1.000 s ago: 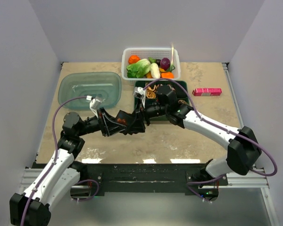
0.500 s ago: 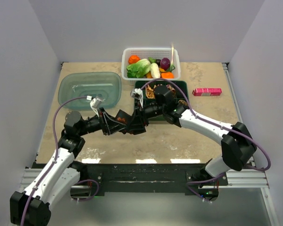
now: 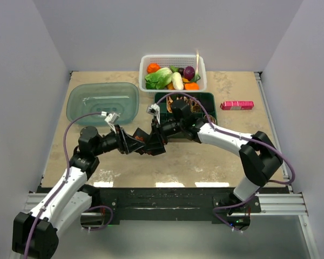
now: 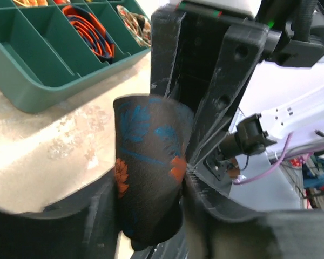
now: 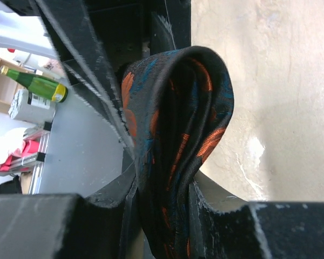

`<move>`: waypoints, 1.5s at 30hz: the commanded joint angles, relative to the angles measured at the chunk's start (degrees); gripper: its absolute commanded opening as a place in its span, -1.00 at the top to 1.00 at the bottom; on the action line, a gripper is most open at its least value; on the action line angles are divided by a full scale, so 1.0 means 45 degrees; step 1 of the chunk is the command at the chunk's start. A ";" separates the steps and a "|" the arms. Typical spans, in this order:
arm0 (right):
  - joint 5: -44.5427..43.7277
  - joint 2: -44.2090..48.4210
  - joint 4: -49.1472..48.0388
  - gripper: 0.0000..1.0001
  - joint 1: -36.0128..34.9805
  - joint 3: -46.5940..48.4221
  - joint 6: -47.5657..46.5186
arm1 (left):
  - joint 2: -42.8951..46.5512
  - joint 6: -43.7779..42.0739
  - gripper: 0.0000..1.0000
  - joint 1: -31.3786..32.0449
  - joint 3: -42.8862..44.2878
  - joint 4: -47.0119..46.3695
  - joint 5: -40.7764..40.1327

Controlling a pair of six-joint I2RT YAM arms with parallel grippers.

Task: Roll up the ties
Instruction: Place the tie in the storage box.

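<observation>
**Black fabric necktie point(image 4: 148, 172) handed from gripper to gripper, roll half made**

Patterned with orange and blue flowers, the necktie is folded into a fat loop and hangs off the speckled stone table point(image 3: 205, 156), out in front of the green plastic tray point(image 3: 205, 98) with its small compartments. From where I stand the two arms meet nose to nose over it. The left gripper point(image 3: 139, 142) is loosening its fingers from the lower part of the loop. The right gripper point(image 3: 157, 139) comes in from the other side and squeezes the same bundle, its fingers drawn in narrow against the cloth.

My guess is that two grips are there because the left hands the bundle over to the right. One seems to ease off the coil while the other takes it over.

Rolled ties point(image 4: 89, 29) already sit upright in the tray's compartments, a navy and orange one clearest, so this bundle is probably bound for a free slot there. The loop looks loose yet, not a neat spiral.

Farther back stand a white plastic basket point(image 3: 200, 60) of vegetables, a clear teal plastic tub point(image 3: 78, 108) and a pink rectangular box point(image 3: 237, 105), all well apart from the work
</observation>
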State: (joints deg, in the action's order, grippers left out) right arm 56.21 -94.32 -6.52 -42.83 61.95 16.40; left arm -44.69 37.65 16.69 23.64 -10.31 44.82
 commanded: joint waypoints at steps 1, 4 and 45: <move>-0.0654 -0.0562 0.0258 0.92 -0.0385 0.0743 -0.0169 | -0.0224 -0.0046 -0.10 0.0217 0.0157 -0.2200 -0.0292; -0.0810 -0.0933 0.0259 0.95 -0.0366 0.0977 -0.0149 | -0.0634 -0.0144 -0.34 0.0217 0.0216 -0.2454 -0.0350; -1.0806 -0.1873 0.4398 1.00 0.1529 0.6116 0.0477 | 0.0225 -0.2429 -0.99 0.0217 0.3008 0.2113 -1.5233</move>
State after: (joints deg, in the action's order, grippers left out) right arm 18.33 -109.06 10.48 -35.79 87.77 19.88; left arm -40.91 27.40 17.76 36.62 -3.84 -20.49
